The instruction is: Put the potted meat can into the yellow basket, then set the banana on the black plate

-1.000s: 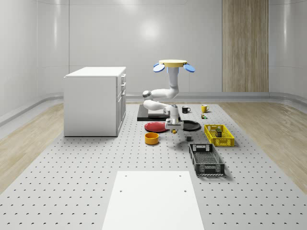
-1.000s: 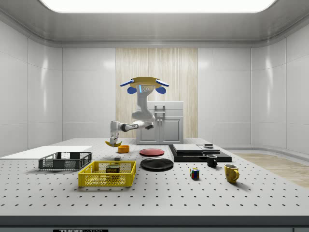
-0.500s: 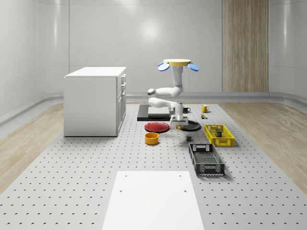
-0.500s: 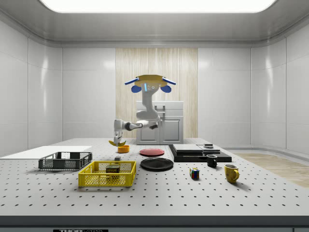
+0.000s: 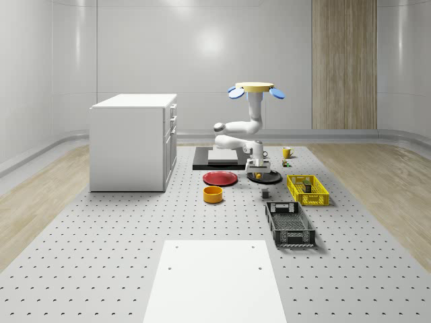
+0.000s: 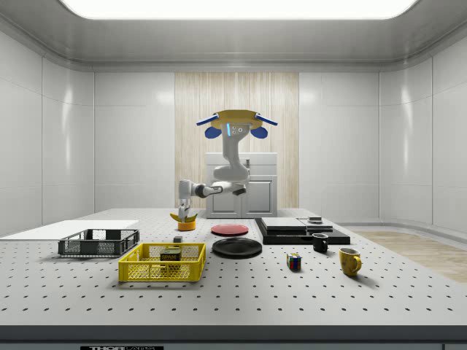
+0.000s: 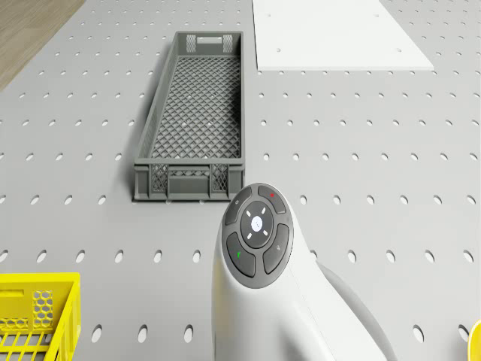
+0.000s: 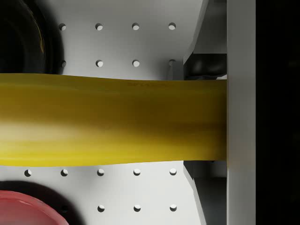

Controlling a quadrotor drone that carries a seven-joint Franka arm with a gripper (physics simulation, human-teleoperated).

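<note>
While the potted meat can (image 6: 171, 255) already sits inside the mesh-walled yellow basket (image 6: 162, 271) nearest the side camera, the pincer (image 6: 184, 214), clamped on the smooth curved banana (image 8: 112, 119), has carried it from beside the orange bowl (image 5: 213, 194) toward the glossy round black plate (image 5: 265, 177). Farther back, the drone (image 5: 255, 89) has drifted along and now hovers above that plate on the perforated worktop (image 5: 135, 249), so release seems close.

Smooth matt banana (image 8: 112, 119), glossy black plate (image 6: 237, 248) — mesh-plastic yellow basket (image 6: 162, 264)
</note>
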